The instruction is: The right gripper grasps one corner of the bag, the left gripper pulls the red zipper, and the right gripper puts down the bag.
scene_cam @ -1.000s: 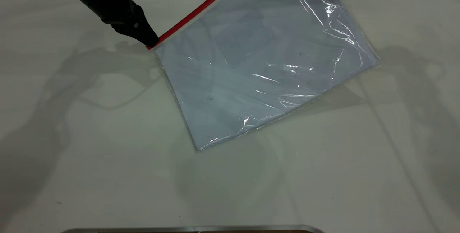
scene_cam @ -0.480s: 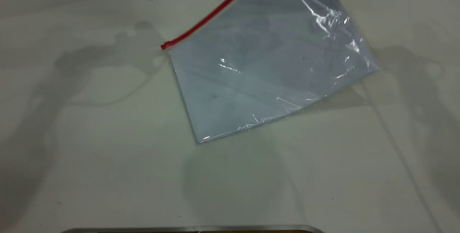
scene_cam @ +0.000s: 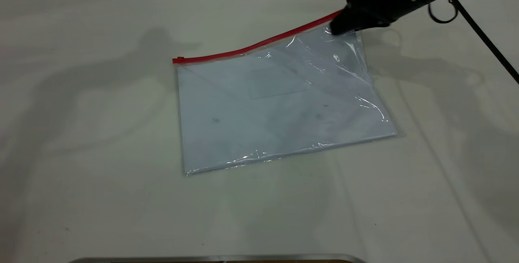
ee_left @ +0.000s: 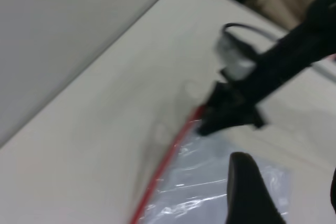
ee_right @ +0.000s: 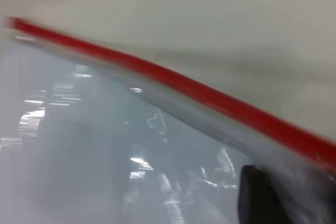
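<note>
Last step in hand, by the look of it: setting the bag (scene_cam: 279,109) down. Best done by lowering the lifted corner (scene_cam: 344,32) the rest of the way till it touches the table (scene_cam: 101,174), then parting the jaws fully and backing off up and away, w/o dragging the plastic or catching the red zipper (scene_cam: 251,47).

Bag mostly flat on the table, approx. mid-table, red edge along the far side. Slider tab (scene_cam: 179,60) at the zipper's left end. Only the far-right corner lifted a bit, plastic creased below it.

Right gripper (scene_cam: 338,26) reaching in from the upper right, arm sloping down, tip at that corner, cable trailing behind. Jaws opening to let go of the corner, though the tips blur into the plastic; the right wrist view shows just 1 dark finger (ee_right: 260,195) against the bag, so how far it has let go is not certain.

Left gripper out of the exterior view, raised over the bag's far-left side. Left wrist view shows 1 finger (ee_left: 247,190) fully and a wide gap to the other at the frame edge: spread, holding nothing.
</note>
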